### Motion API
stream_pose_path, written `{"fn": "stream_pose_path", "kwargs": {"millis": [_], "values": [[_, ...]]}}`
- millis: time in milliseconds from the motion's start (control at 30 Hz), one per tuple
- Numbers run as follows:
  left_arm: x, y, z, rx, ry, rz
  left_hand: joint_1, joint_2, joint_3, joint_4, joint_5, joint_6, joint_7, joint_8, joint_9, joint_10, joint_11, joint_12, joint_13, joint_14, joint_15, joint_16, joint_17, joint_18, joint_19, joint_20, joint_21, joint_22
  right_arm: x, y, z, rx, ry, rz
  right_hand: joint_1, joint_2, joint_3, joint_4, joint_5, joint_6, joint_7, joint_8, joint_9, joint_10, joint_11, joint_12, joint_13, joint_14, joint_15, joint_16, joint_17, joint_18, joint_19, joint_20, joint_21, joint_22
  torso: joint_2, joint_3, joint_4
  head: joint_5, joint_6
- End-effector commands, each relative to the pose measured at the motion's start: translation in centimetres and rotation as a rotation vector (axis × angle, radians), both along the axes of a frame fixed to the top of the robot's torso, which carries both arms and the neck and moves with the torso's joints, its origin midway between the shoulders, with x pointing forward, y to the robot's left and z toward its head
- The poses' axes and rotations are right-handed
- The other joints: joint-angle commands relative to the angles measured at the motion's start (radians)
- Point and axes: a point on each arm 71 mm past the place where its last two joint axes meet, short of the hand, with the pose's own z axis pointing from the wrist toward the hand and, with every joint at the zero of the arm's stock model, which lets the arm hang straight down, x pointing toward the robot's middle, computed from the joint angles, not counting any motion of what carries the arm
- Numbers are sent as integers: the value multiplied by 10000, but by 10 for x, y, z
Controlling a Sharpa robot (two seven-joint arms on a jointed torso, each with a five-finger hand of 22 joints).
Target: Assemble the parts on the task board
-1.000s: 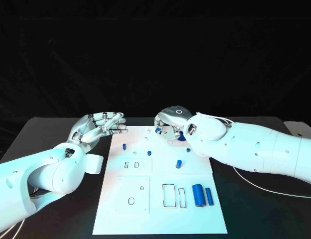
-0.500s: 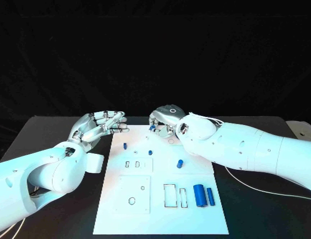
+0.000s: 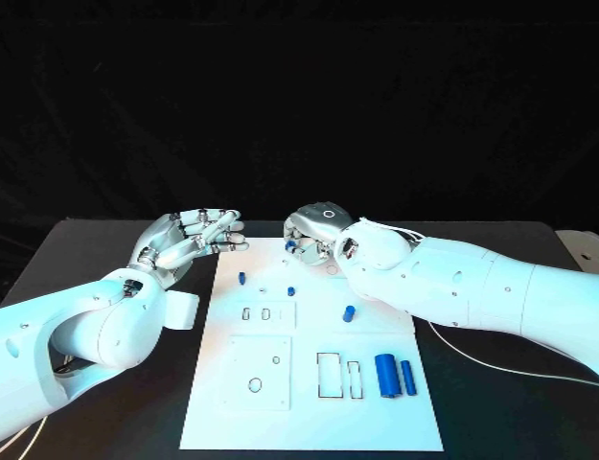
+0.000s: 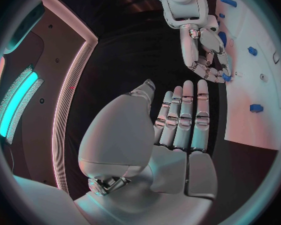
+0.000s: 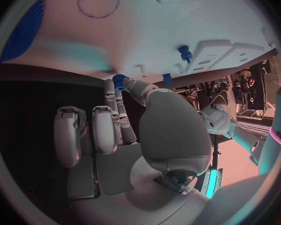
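1. My right hand (image 3: 316,233) pinches a small blue part (image 5: 120,80) at the far edge of the white board (image 3: 382,402) — over the last second it drifted slightly farther and leftward.
2. My left hand (image 3: 189,240) hovers empty, fingers apart, beside the board's far-left corner.
3. I judge seating comes next.
4. No writing I can read.

Black table (image 3: 105,251); white task board (image 3: 313,383) lies flat, mid-table, probably centred.
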Motion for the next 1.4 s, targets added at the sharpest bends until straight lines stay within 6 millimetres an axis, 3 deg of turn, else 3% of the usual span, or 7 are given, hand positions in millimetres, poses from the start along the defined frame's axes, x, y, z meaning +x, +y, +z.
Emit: {"fn": "stream_pose_path", "kwargs": {"millis": [33, 367, 767, 1000, 1200, 1333, 1400], "values": [[-1, -2, 3, -106, -55, -185, -47, 6, 14, 40, 11, -35, 85, -46, -8, 19, 65, -33, -14, -16, 74, 5, 10, 138, 45, -10, -46, -15, -1, 2, -2, -89, 117, 113, -73, -8, -5, 38, 20, -30, 11, 16, 203, -1, 15, -57, -18, 379, -39, 30, -3, -100, 43, 23, 46, 739, 54, -12, 18, 13, 4], [0, -2, 3, -96, -52, -183, -42, 7, 23, 36, 11, -33, 85, -50, -6, 25, 65, -46, -12, -25, 76, 1, 23, 138, 45, -8, -54, -23, 2, 3, -3, -153, 169, -63, -340, -524, -154, 178, -8, -1125, 456, -618, 136, -1177, 395, -98, -236, 162, 288, -313, -673, 95, -576, 285, -538, -88, 65, -15, 23, 11, -4], [0, 4, 3, -47, -51, -51, -43, 6, 26, 37, 10, -33, 85, -53, -6, 28, 66, -54, -11, -29, 77, -2, 31, 138, 45, -7, -59, -28, -18, -27, 13, 436, -282, -139, -405, -886, -810, 232, 113, -1461, 395, -946, 119, -1667, 393, 29, -310, 7, 289, -626, -1208, 234, -946, 345, -987, -630, 61, 7, -47, 46, 112], [1, 7, 3, -33, -53, -5, -47, 1, 24, 38, 10, -33, 84, -54, -5, 31, 66, -58, -10, -32, 78, -4, 35, 138, 45, -6, -61, -30, -31, -76, 30, 1336, 589, -713, -203, -747, -919, 345, 250, -978, 358, -840, 247, -552, 238, 562, -116, 192, 159, -284, -725, 76, -445, 231, -548, 67, 9, 22, -195, -53, 200], [2, 6, 2, -46, -44, -52, -46, -2, 24, 37, 10, -32, 82, -54, -5, 34, 65, -59, -10, -34, 79, -5, 37, 138, 45, -5, -63, -32, -39, -117, 33, 2080, 2060, -1468, -187, -1039, -1142, 375, 495, -892, 175, -838, 318, 1018, -86, 1457, 517, 313, -93, 36, -302, -38, -97, 23, -184, 606, -4, 51, -322, -70, 270], [2, 5, 2, -61, -43, -96, -42, -6, 26, 33, 10, -28, 77, -53, -3, 41, 63, -60, -8, -38, 79, -7, 41, 138, 44, -5, -66, -34, -39, -134, 30, 2169, 2816, -1878, -173, -1129, -1821, 435, 888, -1297, 34, -674, 520, 1322, -246, 3225, 2218, 429, -248, 367, 198, -139, 178, -169, 109, 1046, -7, 73, -354, -43, 252], [2, 5, 2, -65, -41, -107, -41, -6, 26, 32, 10, -28, 76, -53, -3, 42, 62, -60, -8, -38, 79, -7, 41, 138, 44, -4, -66, -34, -38, -138, 29, 2142, 2984, -1992, -102, -1003, -2201, 552, 915, -1571, 46, -427, 725, 1086, -243, 6560, 5586, 515, -212, 670, 703, -204, 351, -172, 297, 1332, -8, 74, -346, -42, 247]]}}
